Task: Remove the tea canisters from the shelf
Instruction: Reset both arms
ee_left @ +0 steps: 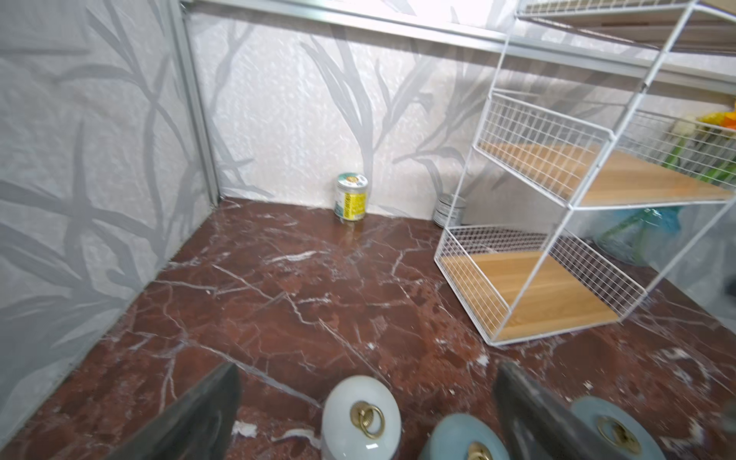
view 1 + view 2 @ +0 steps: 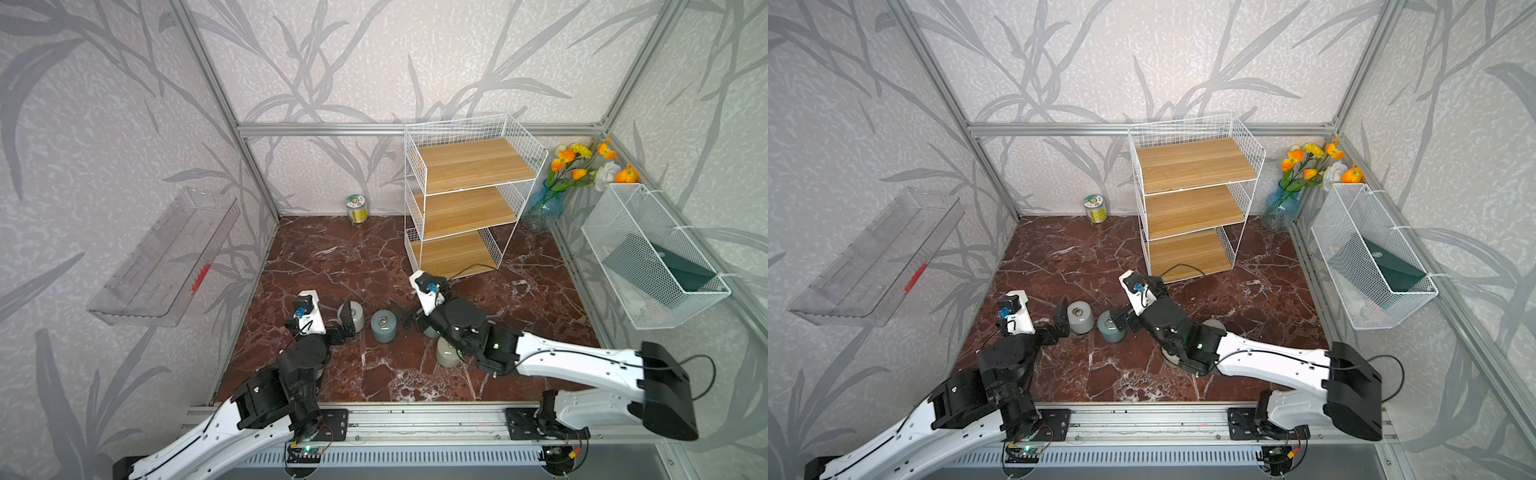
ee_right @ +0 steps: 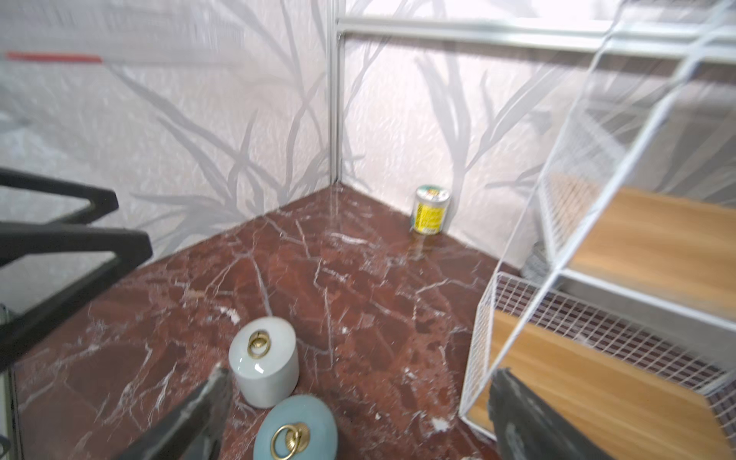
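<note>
The shelf (image 2: pixel 473 164) stood at the back of the counter (image 2: pixel 332 257) with all three boards bare. In front of it, near the arms, an off-white canister (image 2: pixel 353 316) stood upright on the counter well below the spread fingers of the left end effector (image 1: pixel 368 370). The left wrist view showed the fingers wide open, so nothing was gripped. Just beside it stood a blue-grey canister (image 2: pixel 384 326). The right end effector (image 3: pixel 360 380) had its fingers wide apart high above the counter and held nothing. A second blue-grey canister (image 1: pixel 613 426) showed past a finger in the left wrist view. A pale canister (image 2: pixel 448 356) stood partly hidden under the right arm (image 2: pixel 561 353). A small labelled tin (image 2: pixel 356 208) sat against the back wall, well apart from the canisters.
</note>
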